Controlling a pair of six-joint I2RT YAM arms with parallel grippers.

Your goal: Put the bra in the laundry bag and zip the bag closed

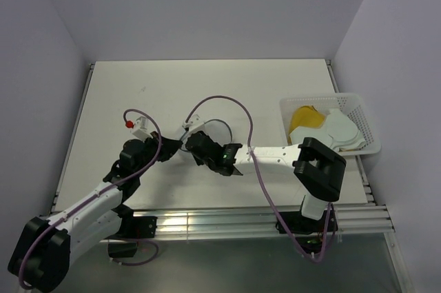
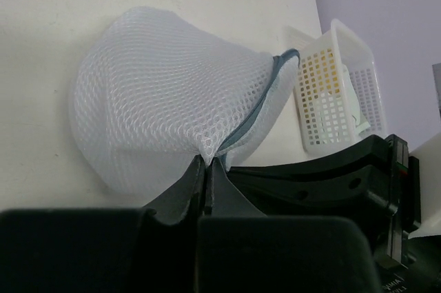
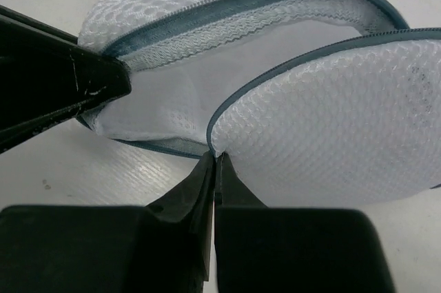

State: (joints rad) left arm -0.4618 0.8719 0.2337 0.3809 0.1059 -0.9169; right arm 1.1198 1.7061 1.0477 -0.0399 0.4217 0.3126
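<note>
**Both grippers pinch the open laundry bag at mid-table**

At the left, the left arm [image 1: 83, 210] reaches up and to the right across the white table [image 1: 207, 86]. The left gripper [image 2: 208, 163] has its fingers pressed together on a fold of white mesh at the near edge of the laundry bag [image 2: 158, 100], close to the dark zipper rim [image 2: 272, 89]. The bag is held above the table as a rounded dome just beyond the fingertips.

The right wrist view shows the bag unzipped. Its two mesh halves stand apart, the grey-blue zipper tape [image 3: 227, 3] curves round the far half, and the near half [image 3: 331, 120] swings out towards the camera. A smooth pale surface shows in the gap between them, but I cannot tell whether it is lining or something put inside.

The right gripper [image 3: 215, 160] has its fingers closed tight on the rim of that near half, at its lower left corner. The left gripper's black fingers [image 3: 69, 86] enter this view from the left, touching the far half.

Further right, the right arm [image 1: 303, 162] stretches leftward from its base. Well apart from the bag, at the table's right edge, stands a white perforated basket [image 1: 371, 131] holding a yellow cup-shaped piece [image 1: 306, 120] and white pieces [image 1: 341, 131].
</note>
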